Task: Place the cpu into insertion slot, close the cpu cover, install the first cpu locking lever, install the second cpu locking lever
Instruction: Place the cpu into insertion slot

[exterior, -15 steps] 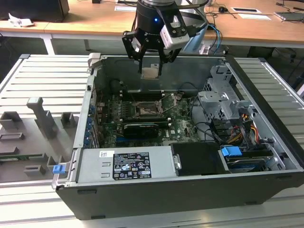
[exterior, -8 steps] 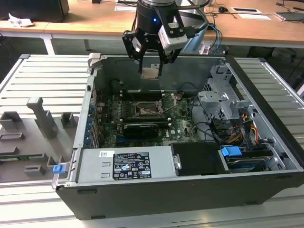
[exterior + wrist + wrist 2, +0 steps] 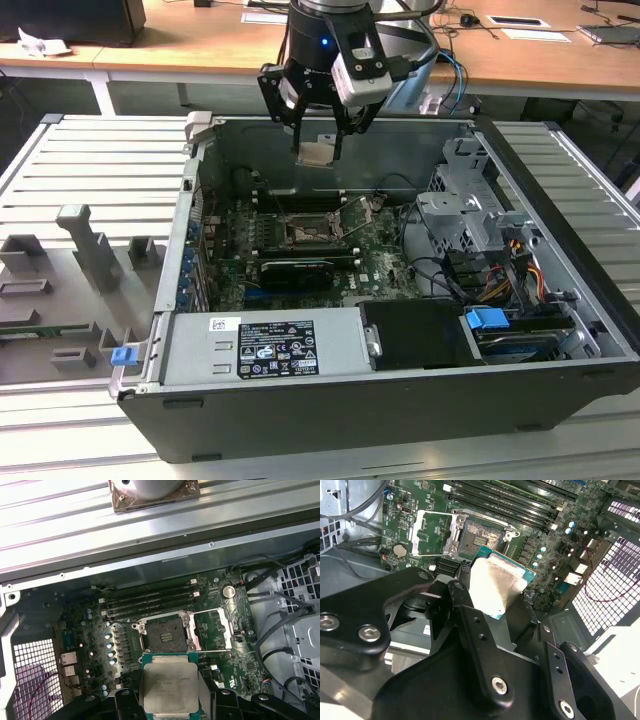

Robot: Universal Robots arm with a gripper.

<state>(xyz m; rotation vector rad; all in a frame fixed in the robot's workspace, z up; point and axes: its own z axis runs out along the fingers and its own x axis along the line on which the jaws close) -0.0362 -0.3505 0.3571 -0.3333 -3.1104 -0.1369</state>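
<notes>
My gripper [image 3: 318, 150] hangs above the open computer case, shut on the cpu [image 3: 317, 152], a flat silvery-beige chip on a green edge. In both wrist views the cpu [image 3: 169, 687] [image 3: 496, 582] sits between the black fingers [image 3: 123, 699]. The insertion slot [image 3: 164, 632] [image 3: 479, 536] [image 3: 304, 233] lies bare and dark on the motherboard, below and ahead of the chip. The cpu cover [image 3: 213, 628] [image 3: 433, 529] is swung open beside the slot. A thin locking lever [image 3: 352, 214] stands raised next to the socket.
Long black memory slots [image 3: 150, 601] run behind the socket. A power supply [image 3: 265, 343] fills the case's near side, and a drive cage [image 3: 470, 215] with cables stands at the exterior view's right. Grey fixtures [image 3: 85, 245] sit on the slatted table at its left.
</notes>
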